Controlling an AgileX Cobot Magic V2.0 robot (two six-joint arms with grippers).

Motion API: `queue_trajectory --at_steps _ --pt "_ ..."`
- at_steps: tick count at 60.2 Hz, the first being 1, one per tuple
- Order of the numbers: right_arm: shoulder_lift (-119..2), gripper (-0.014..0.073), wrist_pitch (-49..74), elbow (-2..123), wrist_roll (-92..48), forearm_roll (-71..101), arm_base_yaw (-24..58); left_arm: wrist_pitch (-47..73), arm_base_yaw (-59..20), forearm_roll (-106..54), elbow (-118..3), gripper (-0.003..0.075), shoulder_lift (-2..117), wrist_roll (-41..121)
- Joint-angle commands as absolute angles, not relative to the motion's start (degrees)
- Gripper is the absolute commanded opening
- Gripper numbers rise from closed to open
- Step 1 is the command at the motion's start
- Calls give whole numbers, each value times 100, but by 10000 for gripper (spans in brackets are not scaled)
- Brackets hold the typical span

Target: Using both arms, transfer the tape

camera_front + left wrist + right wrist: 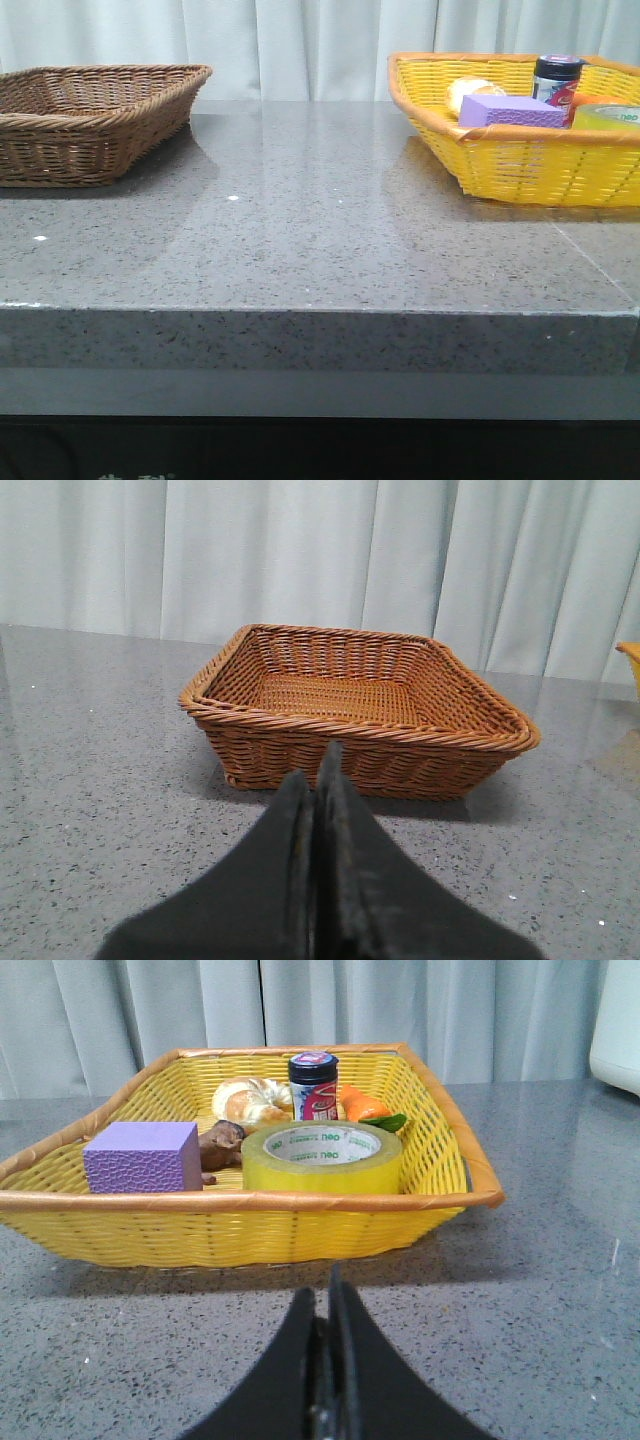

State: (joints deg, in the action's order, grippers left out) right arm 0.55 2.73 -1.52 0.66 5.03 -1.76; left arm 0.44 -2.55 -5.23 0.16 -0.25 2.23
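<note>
The tape (322, 1158), a wide translucent yellow roll with a white green-printed core, lies flat in the yellow basket (250, 1225). In the front view only its top edge (608, 117) peeks over the basket's rim at the far right. My right gripper (326, 1285) is shut and empty, low over the table a short way in front of that basket. My left gripper (318, 765) is shut too, with nothing in it, just in front of the empty brown wicker basket (360, 720). Neither gripper appears in the front view.
The yellow basket (520, 160) also holds a purple block (142, 1157), a dark can (313, 1085), a bread roll (250, 1100), a small brown item (220, 1145) and something orange (362, 1105). The brown basket (90, 125) stands at the back left. A curtain hangs behind the grey speckled table (300, 220).
</note>
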Motion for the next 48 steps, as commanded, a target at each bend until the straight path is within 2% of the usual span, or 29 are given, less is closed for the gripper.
queue_trajectory --at_steps 1,48 --pt "190 -67 -210 -121 56 461 -227 -425 -277 -562 68 -20 -113 174" --pt "190 -67 -300 -110 56 461 -227 -606 -277 -562 56 -20 -113 174"
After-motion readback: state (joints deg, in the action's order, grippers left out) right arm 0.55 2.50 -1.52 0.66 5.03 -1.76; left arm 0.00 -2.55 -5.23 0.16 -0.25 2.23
